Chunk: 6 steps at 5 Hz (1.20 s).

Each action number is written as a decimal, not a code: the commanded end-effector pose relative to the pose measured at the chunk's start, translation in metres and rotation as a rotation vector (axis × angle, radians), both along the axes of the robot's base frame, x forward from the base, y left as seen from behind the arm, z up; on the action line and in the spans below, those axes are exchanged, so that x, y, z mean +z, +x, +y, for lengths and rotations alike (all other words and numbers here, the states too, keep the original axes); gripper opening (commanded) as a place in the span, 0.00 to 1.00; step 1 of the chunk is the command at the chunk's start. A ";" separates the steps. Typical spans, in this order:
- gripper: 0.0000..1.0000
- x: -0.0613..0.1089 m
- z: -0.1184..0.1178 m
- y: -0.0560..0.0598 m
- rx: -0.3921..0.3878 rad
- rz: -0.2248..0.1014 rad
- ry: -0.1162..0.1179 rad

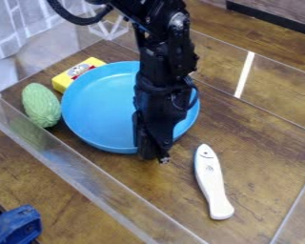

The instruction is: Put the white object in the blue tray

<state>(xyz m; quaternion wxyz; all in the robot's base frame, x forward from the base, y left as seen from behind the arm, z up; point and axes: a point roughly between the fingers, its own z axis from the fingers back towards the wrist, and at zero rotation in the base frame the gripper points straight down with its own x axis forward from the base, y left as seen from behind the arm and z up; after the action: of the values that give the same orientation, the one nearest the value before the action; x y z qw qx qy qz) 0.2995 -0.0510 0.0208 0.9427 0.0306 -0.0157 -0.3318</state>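
I see the white object (pixel 213 180) lying flat on the desk (pixel 270 124), toward the lower right of my view, long axis running from upper left to lower right. It is glossy, with its narrower end pointing up toward the arm and its wider end nearest the camera. Nothing touches it; it sits outside the blue tray (pixel 104 105), just beyond the tray's near right rim.

The blue tray rests on the wood to the left of the white object, round and shallow, with its low rim showing all along the left and near sides. The arm's black body stands in front of its right half and hides that part from me.

My claw (pixel 160 155) hangs straight down at the tray's near right edge, tip close to the desk surface, between the tray and the white object. Its fingers are pressed together and I see nothing pinched in them. The tip is near the upper end of the white object but apart from it.

Further out, a yellow block (pixel 75 73) sits behind the tray's left rim, against it. A green oval object (pixel 41 104) lies just left of the tray. A blue hard plastic thing (pixel 15 229) shows at the bottom left corner.
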 end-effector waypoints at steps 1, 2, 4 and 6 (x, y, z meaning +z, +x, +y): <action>0.00 -0.002 -0.002 -0.002 0.038 0.002 -0.011; 0.00 0.000 -0.007 -0.004 0.040 0.000 -0.015; 0.00 0.004 -0.018 0.001 0.080 -0.005 -0.025; 0.00 0.003 -0.030 0.006 0.135 -0.008 -0.040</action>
<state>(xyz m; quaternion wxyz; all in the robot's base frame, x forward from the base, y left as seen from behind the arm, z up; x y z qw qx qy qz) 0.3093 -0.0695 0.0235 0.9648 0.0190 -0.0228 -0.2611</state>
